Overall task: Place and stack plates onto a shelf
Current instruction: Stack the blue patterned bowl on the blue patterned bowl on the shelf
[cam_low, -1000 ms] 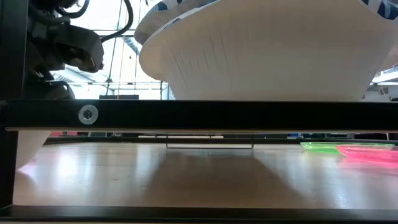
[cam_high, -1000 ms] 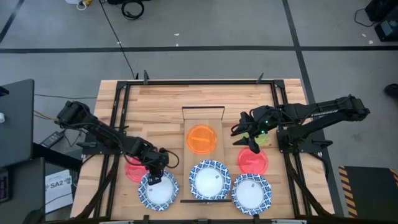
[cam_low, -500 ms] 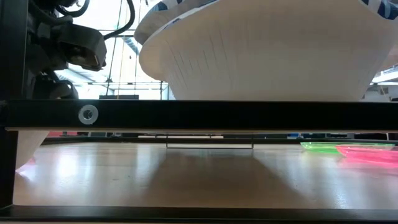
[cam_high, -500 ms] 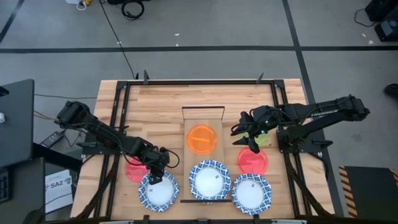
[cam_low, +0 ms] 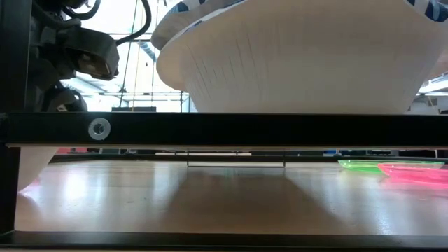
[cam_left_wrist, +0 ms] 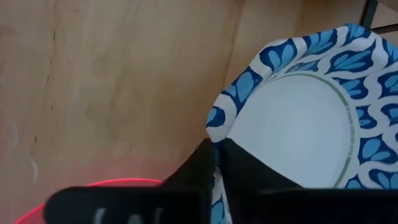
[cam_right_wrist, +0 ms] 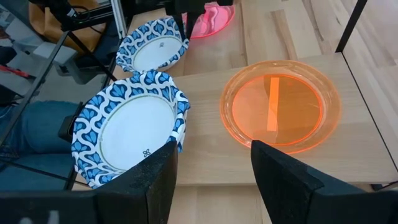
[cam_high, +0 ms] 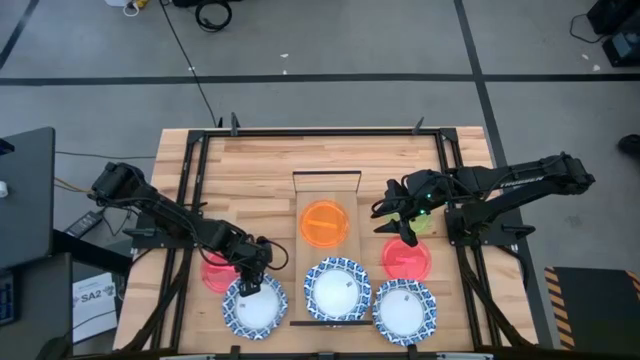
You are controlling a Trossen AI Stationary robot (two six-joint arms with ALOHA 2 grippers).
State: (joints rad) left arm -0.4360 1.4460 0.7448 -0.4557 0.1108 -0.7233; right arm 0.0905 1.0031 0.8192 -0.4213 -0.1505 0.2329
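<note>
Grey floor with dark tape lines surrounds the light-wood surface (cam_high: 250, 170), which sits inside a black metal frame. Near its front edge a row of three small round white plates with blue patterned rims lies side by side: the left one (cam_high: 254, 306), the middle one (cam_high: 337, 290) and the right one (cam_high: 404, 309). The middle plate rests on the long narrow light-wood shelf (cam_high: 326, 190), and a translucent orange round plate (cam_high: 324, 224) lies farther back on the same board. A red-pink round plate (cam_high: 218, 272) lies on the surface just behind the left patterned plate, and a second red-pink plate (cam_high: 407, 260) lies behind the right one, with a yellow-green plate (cam_high: 424, 222) peeking out under the right arm. The left tool (cam_high: 250, 281) is down at the back rim of the left patterned plate; in its wrist view its two dark fingers (cam_left_wrist: 198, 174) are clenched on that blue rim (cam_left_wrist: 217, 118), one on each side of it. The right tool (cam_high: 401, 226) hovers above the surface between the orange plate and the right red-pink plate, its fingers (cam_right_wrist: 280, 180) parted and holding nothing, looking down on the orange plate (cam_right_wrist: 281, 109) and two patterned plates beside it.
</note>
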